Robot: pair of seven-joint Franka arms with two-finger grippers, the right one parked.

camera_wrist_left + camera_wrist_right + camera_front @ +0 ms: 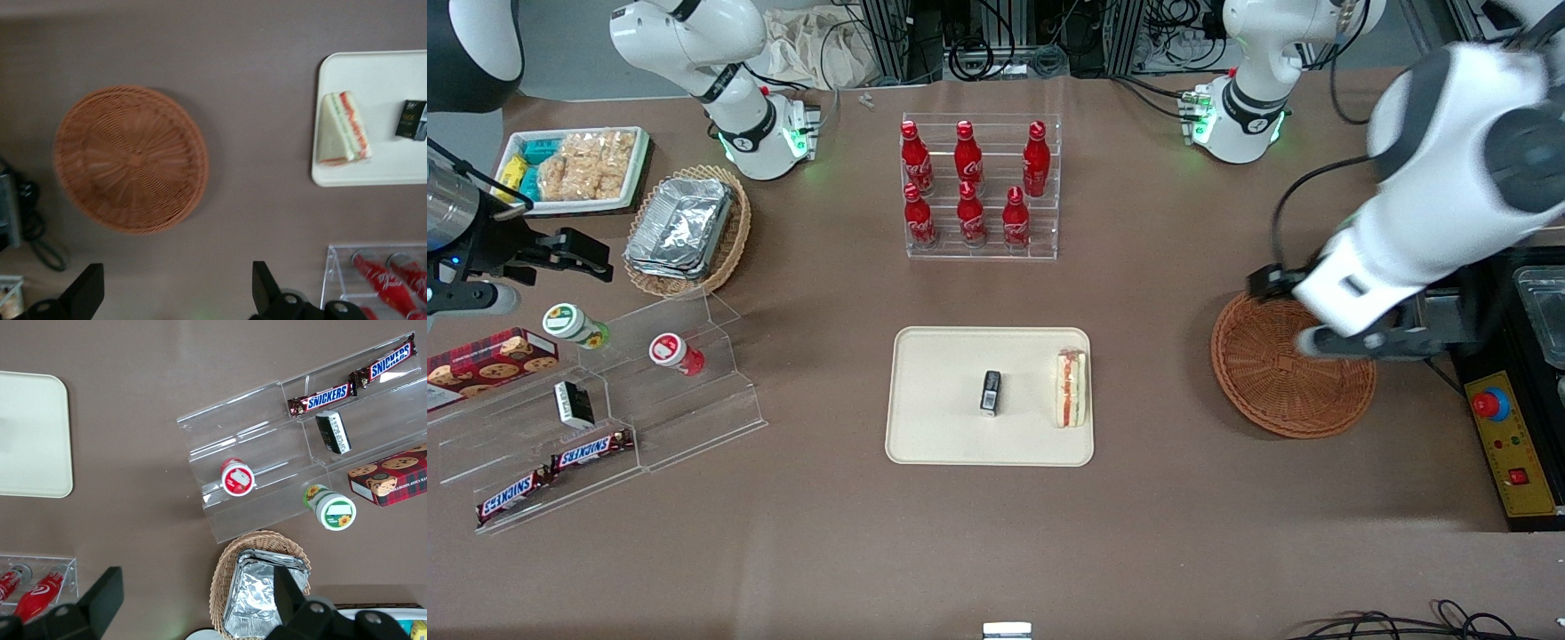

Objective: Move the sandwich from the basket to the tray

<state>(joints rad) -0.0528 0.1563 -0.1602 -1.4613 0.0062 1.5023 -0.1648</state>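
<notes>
The sandwich [1071, 388] [342, 130], a pale wedge with red and green filling, lies on the cream tray [943, 427] [387, 172], near the tray's edge toward the working arm's end. The round reddish-brown basket [1280, 382] [130, 159] holds nothing. My gripper [1360, 342] [175, 293] hangs high above the basket's rim, open, with only bare table between its black fingers [263, 285]. The working arm hides part of the basket in the front view.
A small black box [991, 393] [411, 119] lies in the middle of the tray. A clear rack of red bottles [978, 187] stands farther from the front camera than the tray. A control box with a red button [1494, 404] sits beside the basket.
</notes>
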